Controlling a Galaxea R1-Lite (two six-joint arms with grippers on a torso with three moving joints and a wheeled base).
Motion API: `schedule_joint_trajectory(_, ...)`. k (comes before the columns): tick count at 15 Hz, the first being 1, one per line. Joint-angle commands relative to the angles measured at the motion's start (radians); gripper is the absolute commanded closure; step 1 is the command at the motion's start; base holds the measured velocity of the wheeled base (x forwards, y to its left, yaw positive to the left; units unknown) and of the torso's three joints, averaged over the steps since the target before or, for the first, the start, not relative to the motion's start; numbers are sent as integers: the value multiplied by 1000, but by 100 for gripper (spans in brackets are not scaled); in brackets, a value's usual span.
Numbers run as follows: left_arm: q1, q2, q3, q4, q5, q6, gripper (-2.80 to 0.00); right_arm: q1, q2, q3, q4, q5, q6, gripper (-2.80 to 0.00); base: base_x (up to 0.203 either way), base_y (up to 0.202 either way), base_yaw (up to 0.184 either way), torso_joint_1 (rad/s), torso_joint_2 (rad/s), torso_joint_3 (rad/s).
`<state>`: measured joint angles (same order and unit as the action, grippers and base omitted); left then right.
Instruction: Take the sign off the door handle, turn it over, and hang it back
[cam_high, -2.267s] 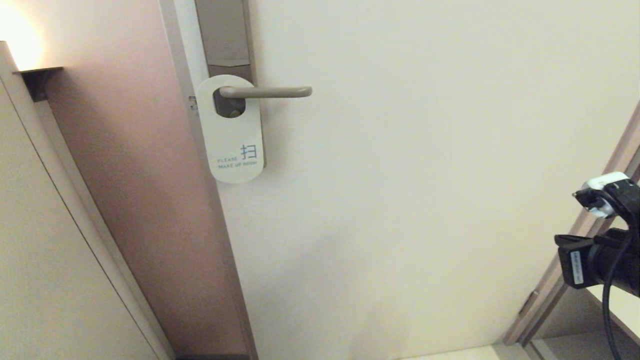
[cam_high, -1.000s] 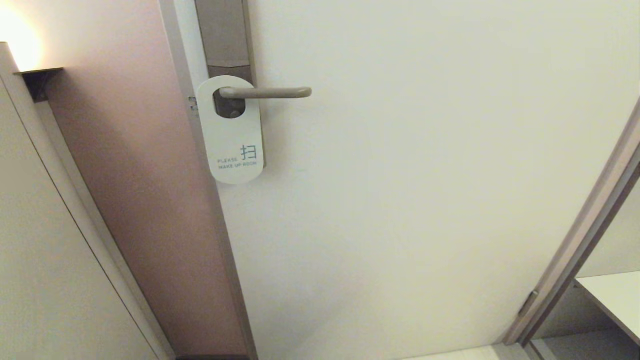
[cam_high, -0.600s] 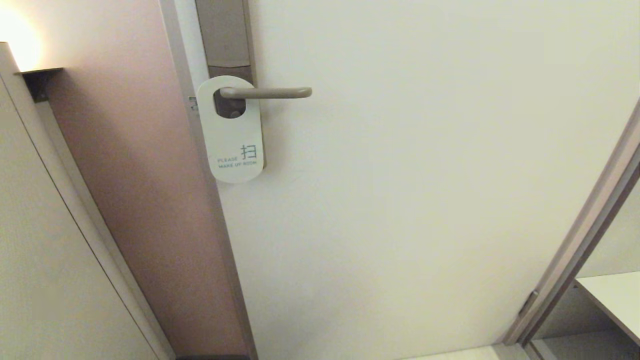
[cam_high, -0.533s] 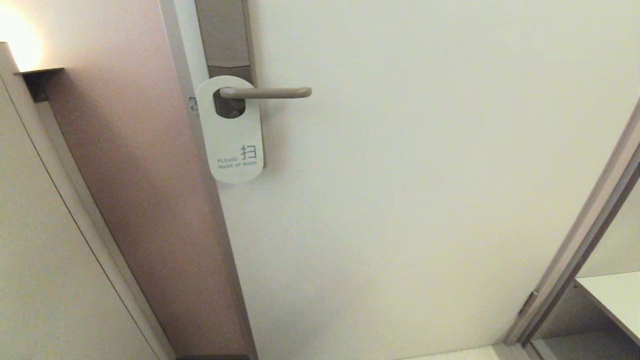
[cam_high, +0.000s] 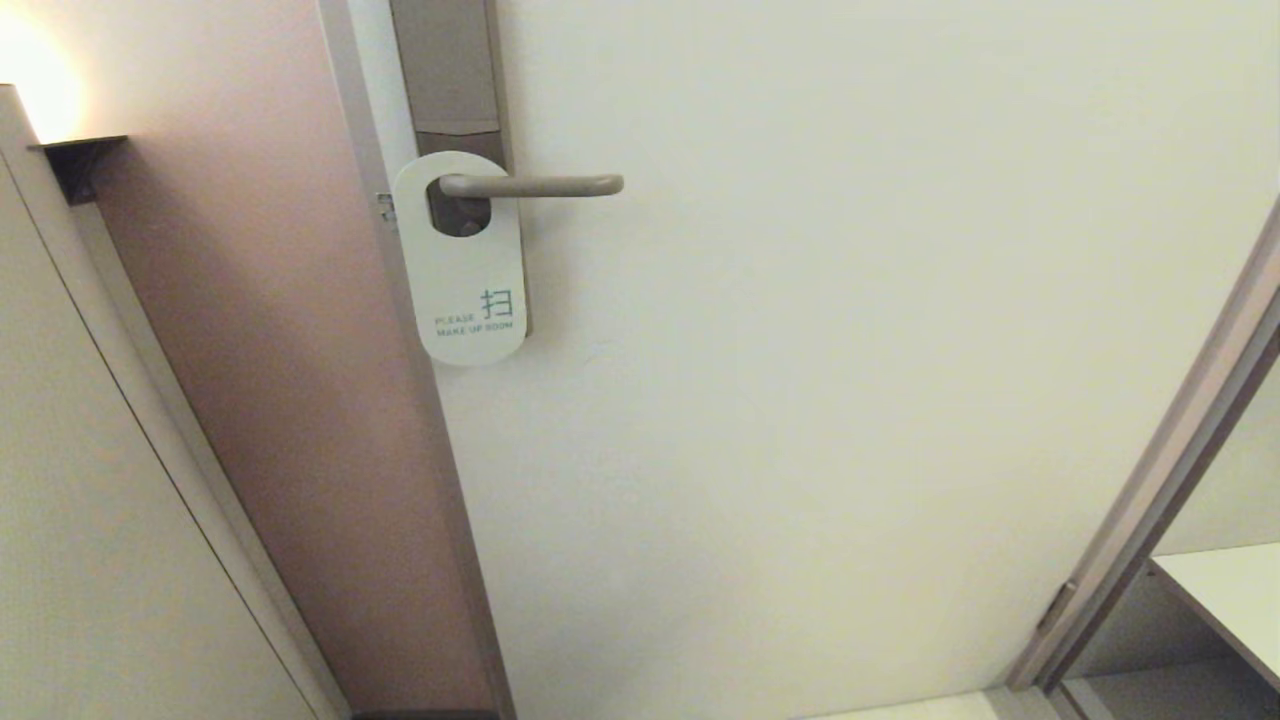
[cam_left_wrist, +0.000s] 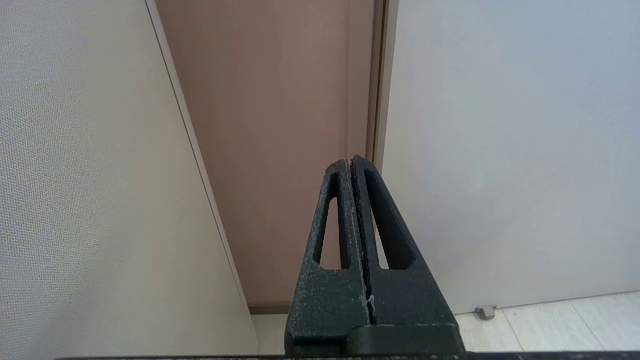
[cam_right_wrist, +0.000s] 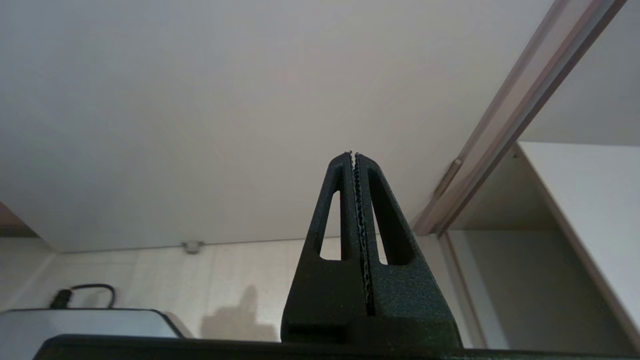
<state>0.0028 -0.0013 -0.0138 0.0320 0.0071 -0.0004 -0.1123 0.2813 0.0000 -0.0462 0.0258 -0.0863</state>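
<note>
The sign hangs by its oval hole on the door handle, white face out with blue "MAKE UP ROOM" lettering. The handle is a slim beige-grey lever on a tall brownish backplate. Neither arm shows in the head view. My left gripper is shut and empty, low near the floor, pointing at the seam between door and pink wall. My right gripper is shut and empty too, low before the bottom of the door.
The pale door fills the middle. A pink wall panel and a lit wall lamp lie to the left. A door frame and a white shelf stand at the right. A doorstop sits on the floor.
The right arm, seen at the right edge of the head view over two seconds ago, has dropped out of that view. The sign and handle have not moved.
</note>
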Motion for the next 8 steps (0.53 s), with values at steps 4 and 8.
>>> schedule_joint_trajectory(4, 0, 1, 0, 0, 1, 0, 0, 79, -30, 0, 14, 0, 20, 0, 0, 0, 0, 0, 0, 0)
schedule_joint_trajectory(8, 0, 1, 0, 0, 1, 0, 0, 125, -151, 0, 44, -1, 33, 0, 0, 0, 0, 0, 0, 0)
